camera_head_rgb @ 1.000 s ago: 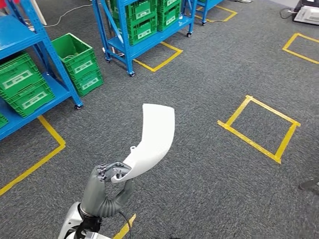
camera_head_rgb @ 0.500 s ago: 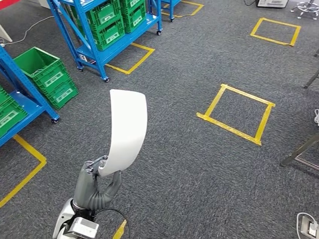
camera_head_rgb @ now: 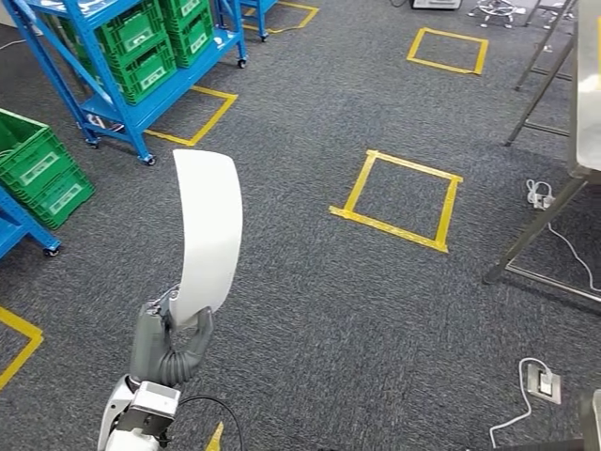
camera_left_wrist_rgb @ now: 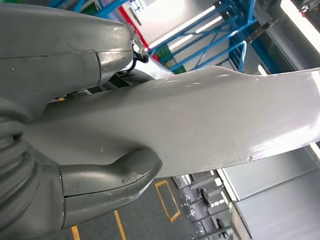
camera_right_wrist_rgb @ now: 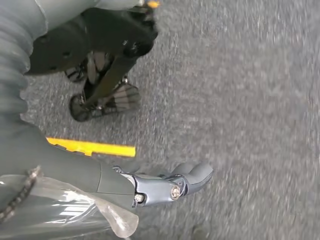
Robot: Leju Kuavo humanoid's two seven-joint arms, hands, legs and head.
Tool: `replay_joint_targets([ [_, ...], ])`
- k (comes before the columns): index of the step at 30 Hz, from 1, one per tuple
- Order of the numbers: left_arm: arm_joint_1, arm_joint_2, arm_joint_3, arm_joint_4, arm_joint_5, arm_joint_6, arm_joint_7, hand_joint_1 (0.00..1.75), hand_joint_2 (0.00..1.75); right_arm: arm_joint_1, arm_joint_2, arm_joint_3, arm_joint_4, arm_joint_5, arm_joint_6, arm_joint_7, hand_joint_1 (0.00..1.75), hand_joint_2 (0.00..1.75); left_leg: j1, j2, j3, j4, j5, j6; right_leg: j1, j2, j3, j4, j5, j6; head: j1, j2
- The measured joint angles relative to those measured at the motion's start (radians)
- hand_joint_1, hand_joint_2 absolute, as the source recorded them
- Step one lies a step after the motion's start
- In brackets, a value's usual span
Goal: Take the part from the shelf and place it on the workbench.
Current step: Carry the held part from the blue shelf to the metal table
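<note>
A: Item one, nearest: left hand [camera_head_rgb: 166, 340]?

B: Grey, raised low in the head view. Its fingers and thumb are closed around the narrow lower end of the white part [camera_head_rgb: 206, 235]. In the left wrist view the thumb [camera_left_wrist_rgb: 113, 177] presses one face of the part [camera_left_wrist_rgb: 211, 120] and the hand's cover lies against the other.

A: Position of the part?

B: In the air above the grey carpet [camera_head_rgb: 340, 310], standing nearly upright from the hand, a curved white panel widening toward its top edge. It touches nothing but the hand.

A: Right hand [camera_right_wrist_rgb: 166, 185]?

B: Hanging over the carpet [camera_right_wrist_rgb: 245, 100] near a strip of yellow tape [camera_right_wrist_rgb: 90, 147]. Fingers extended, nothing in them.

A: Middle ground?

B: A yellow tape square [camera_head_rgb: 397, 199] on the floor, right of the part. A white cable with a socket block [camera_head_rgb: 542, 382] near the right edge.

A: Right side, farther?

B: A metal workbench [camera_head_rgb: 585, 103] on slanted legs, well apart from the part.

A: Far left?

B: Blue shelving [camera_head_rgb: 134, 89] on castors holding green crates [camera_head_rgb: 146, 56]; another green crate [camera_head_rgb: 38, 174] sits lower at the left edge.
</note>
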Motion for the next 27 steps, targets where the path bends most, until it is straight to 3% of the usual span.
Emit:
replay_joint_targets([
  [1, 0.001, -0.002, 0.002, 0.002, 0.005, 0.006, -0.002, 1.75, 1.75, 0.002, 0.001, -0.004, -0.006, 0.008, 0.001, 0.000, 0.00, 1.75, 0.001, 0.011, 0.001, 0.001, -0.002, -0.002, -0.003, -0.004, 0.012, -0.020, 0.020, 0.004, 0.000, 0.000],
  [3, 0.001, -0.005, 0.004, 0.003, 0.014, 0.014, -0.008, 1.75, 1.75, 0.004, 0.002, -0.013, -0.018, 0.019, 0.004, 0.001, 0.00, 1.75, 0.002, 0.031, 0.004, 0.004, -0.007, -0.011, -0.008, -0.032, 0.084, -0.152, 0.080, 0.009, 0.000, 0.000],
  [5, 0.001, -0.007, 0.006, 0.004, 0.021, 0.017, -0.009, 1.75, 1.75, 0.002, 0.006, -0.018, -0.026, 0.024, 0.006, 0.002, 0.00, 1.75, -0.002, 0.045, 0.005, 0.012, -0.015, -0.024, -0.006, -0.061, 0.146, -0.256, 0.109, 0.003, -0.001, 0.000],
  [6, 0.001, -0.008, 0.007, 0.004, 0.023, 0.016, -0.010, 1.75, 1.75, 0.000, 0.008, -0.020, -0.029, 0.025, 0.007, 0.003, 0.00, 1.75, -0.005, 0.051, 0.006, 0.014, -0.018, -0.029, -0.003, -0.066, 0.156, -0.273, 0.108, -0.004, -0.002, 0.000],
  [8, 0.001, -0.010, 0.009, 0.005, 0.030, 0.013, -0.011, 1.75, 1.75, 0.001, 0.010, -0.025, -0.033, 0.029, 0.008, 0.004, 0.00, 1.75, -0.005, 0.064, 0.009, 0.015, -0.021, -0.037, 0.000, -0.049, 0.154, -0.271, 0.108, -0.021, -0.005, 0.000],
  [10, 0.000, -0.010, 0.010, 0.007, 0.038, 0.012, -0.013, 1.75, 1.75, 0.002, 0.011, -0.030, -0.034, 0.034, 0.009, 0.005, 0.00, 1.75, 0.000, 0.044, 0.004, 0.037, -0.045, -0.046, -0.001, -0.031, 0.152, -0.271, 0.110, -0.034, -0.006, 0.000],
  [11, 0.001, -0.010, 0.011, 0.007, 0.037, 0.016, -0.014, 1.75, 1.75, 0.002, 0.011, -0.032, -0.035, 0.036, 0.010, 0.005, 0.00, 1.75, 0.002, 0.024, -0.011, 0.074, -0.071, -0.050, -0.001, -0.021, 0.152, -0.272, 0.112, -0.040, -0.007, 0.000],
  [13, 0.002, -0.010, 0.016, 0.011, 0.028, 0.027, -0.012, 1.75, 1.75, -0.001, 0.011, -0.038, -0.037, 0.040, 0.012, 0.006, 0.00, 1.75, 0.003, -0.013, -0.069, 0.207, -0.140, -0.050, 0.001, 0.000, 0.152, -0.272, 0.114, -0.048, -0.009, 0.000],
  [15, 0.003, -0.009, 0.022, 0.020, 0.024, 0.026, -0.006, 1.75, 1.75, -0.003, 0.011, -0.045, -0.037, 0.048, 0.015, 0.007, 0.00, 1.75, 0.002, -0.020, -0.122, 0.315, -0.171, -0.045, 0.007, 0.025, 0.152, -0.271, 0.114, -0.052, -0.008, 0.000],
  [16, 0.004, -0.008, 0.024, 0.024, 0.027, 0.019, -0.004, 1.75, 1.75, -0.003, 0.011, -0.047, -0.037, 0.054, 0.016, 0.007, 0.00, 1.75, 0.001, -0.022, -0.126, 0.315, -0.156, -0.040, 0.010, 0.038, 0.153, -0.271, 0.114, -0.053, -0.008, 0.000],
  [17, 0.004, -0.007, 0.026, 0.026, 0.031, 0.009, -0.005, 1.75, 1.75, -0.003, 0.011, -0.049, -0.037, 0.060, 0.017, 0.008, 0.00, 1.75, -0.001, -0.026, -0.111, 0.276, -0.122, -0.033, 0.012, 0.052, 0.155, -0.271, 0.114, -0.053, -0.008, 0.000],
  [19, 0.004, -0.006, 0.029, 0.029, 0.039, -0.012, -0.014, 1.75, 1.75, -0.004, 0.013, -0.052, -0.037, 0.072, 0.018, 0.011, 0.00, 1.75, -0.006, -0.066, -0.055, 0.141, -0.043, -0.014, 0.015, 0.077, 0.157, -0.270, 0.115, -0.052, -0.007, 0.000],
  [20, 0.004, -0.006, 0.030, 0.029, 0.041, -0.020, -0.018, 1.75, 1.75, -0.006, 0.014, -0.054, -0.037, 0.077, 0.019, 0.013, 0.00, 1.75, -0.008, -0.088, -0.032, 0.086, -0.020, -0.007, 0.014, 0.088, 0.155, -0.269, 0.116, -0.050, -0.007, 0.000],
  [22, 0.005, -0.005, 0.032, 0.029, 0.043, -0.027, -0.024, 1.75, 1.75, -0.009, 0.016, -0.059, -0.036, 0.082, 0.019, 0.015, 0.00, 1.75, -0.011, -0.112, -0.017, 0.041, -0.014, 0.001, 0.009, 0.107, 0.145, -0.268, 0.120, -0.041, -0.011, 0.000],
  [23, 0.005, -0.005, 0.032, 0.029, 0.044, -0.028, -0.025, 1.75, 1.75, -0.008, 0.016, -0.061, -0.036, 0.084, 0.019, 0.015, 0.00, 1.75, -0.012, -0.104, -0.016, 0.033, -0.013, 0.001, 0.007, 0.117, 0.141, -0.270, 0.123, -0.035, -0.014, 0.000],
  [24, 0.004, -0.006, 0.033, 0.029, 0.044, -0.028, -0.025, 1.75, 1.75, -0.006, 0.016, -0.063, -0.036, 0.086, 0.019, 0.015, 0.00, 1.75, -0.010, -0.093, -0.013, 0.025, -0.010, 0.001, 0.006, 0.118, 0.136, -0.269, 0.123, -0.030, -0.015, 0.000],
  [25, 0.004, -0.007, 0.034, 0.029, 0.044, -0.029, -0.026, 1.75, 1.75, -0.005, 0.016, -0.064, -0.036, 0.087, 0.019, 0.016, 0.00, 1.75, -0.008, -0.081, -0.009, 0.016, -0.006, 0.002, 0.007, 0.102, 0.127, -0.258, 0.114, -0.026, -0.014, 0.000],
  [27, 0.005, -0.010, 0.035, 0.030, 0.044, -0.030, -0.027, 1.75, 1.75, -0.008, 0.016, -0.066, -0.036, 0.087, 0.019, 0.016, 0.00, 1.75, -0.004, -0.053, -0.002, 0.001, 0.001, 0.004, 0.009, 0.047, 0.084, -0.179, 0.067, -0.018, -0.010, 0.000],
])
